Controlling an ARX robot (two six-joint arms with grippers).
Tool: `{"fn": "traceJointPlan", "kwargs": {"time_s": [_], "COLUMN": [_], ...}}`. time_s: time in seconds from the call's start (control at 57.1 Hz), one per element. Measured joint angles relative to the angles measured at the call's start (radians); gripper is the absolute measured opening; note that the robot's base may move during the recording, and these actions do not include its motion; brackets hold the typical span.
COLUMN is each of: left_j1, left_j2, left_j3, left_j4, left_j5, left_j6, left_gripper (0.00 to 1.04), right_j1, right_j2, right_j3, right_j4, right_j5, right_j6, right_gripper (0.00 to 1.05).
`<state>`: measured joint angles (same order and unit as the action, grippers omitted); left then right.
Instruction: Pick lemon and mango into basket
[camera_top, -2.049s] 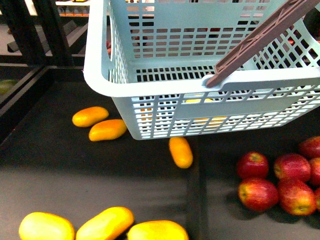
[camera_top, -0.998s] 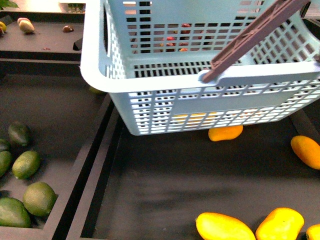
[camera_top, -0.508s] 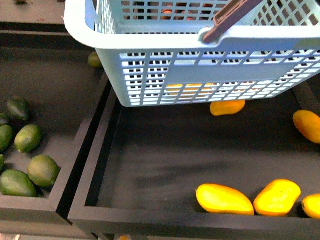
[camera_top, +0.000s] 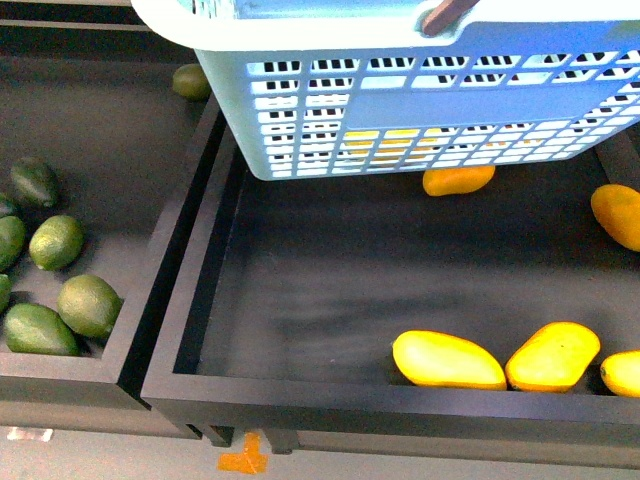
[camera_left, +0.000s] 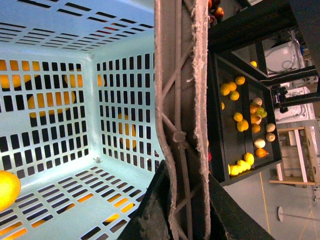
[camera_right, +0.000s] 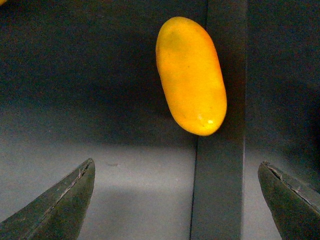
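Mangoes (camera_top: 447, 360) are scattered in the middle tray (camera_top: 350, 405) of the front view: three lie along its near wall, a fourth mango (camera_top: 458, 180) lies just beside the lower edge of the basket (camera_top: 400, 100), and a fifth mango (camera_top: 618, 215) is cut off at the right edge. Green fruits (camera_top: 88, 305) are gathered in the left tray (camera_top: 60, 385). The basket is held clear above the far part of the middle tray, and yellow is glimpsed through its slots.

From the left wrist view the basket's inside is seen. A bright yellow rounded fruit, taken as the lemon (camera_left: 7, 189), rests inside on the slotted plastic and is cut off by the picture's edge. The grey-brown handle (camera_left: 180, 100), with worn, paler edges, runs between the dark fingers of the left gripper (camera_left: 182, 200), which are pressed against it from both sides.

In the right wrist view the right gripper (camera_right: 177, 200) is spread wide with nothing between its fingers (camera_right: 65, 205). A mango (camera_right: 191, 75) lies on the dark surface, touching a black rail (camera_right: 220, 165), apart from both fingers. This is the front view's fifth mango.
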<state>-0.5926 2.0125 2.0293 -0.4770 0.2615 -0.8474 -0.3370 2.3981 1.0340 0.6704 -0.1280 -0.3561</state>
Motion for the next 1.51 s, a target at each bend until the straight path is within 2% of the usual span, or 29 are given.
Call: {"fn": "traceJointPlan", "kwargs": {"time_s": [0.7,1.366,1.506], "left_j1": [0.0,0.0,0.0], "left_j2": [0.0,0.0,0.0], "left_j3": [0.0,0.0,0.0], "left_j4": [0.0,0.0,0.0], "left_j5": [0.001,0.001,0.001], "left_j6": [-0.002,-0.002,-0.002], "left_gripper": [0.08,0.08,0.08], "right_j1": [0.09,0.069,0.063], "right_j2": [0.318,0.441,0.446], "right_j3": [0.672,0.817,0.821], "right_j4": [-0.327,-0.423,-0.444], "right_j5": [0.031,0.073,0.075], "right_j6": [0.023,0.027,0.032], "right_gripper": [0.96,0.96,0.8]}}
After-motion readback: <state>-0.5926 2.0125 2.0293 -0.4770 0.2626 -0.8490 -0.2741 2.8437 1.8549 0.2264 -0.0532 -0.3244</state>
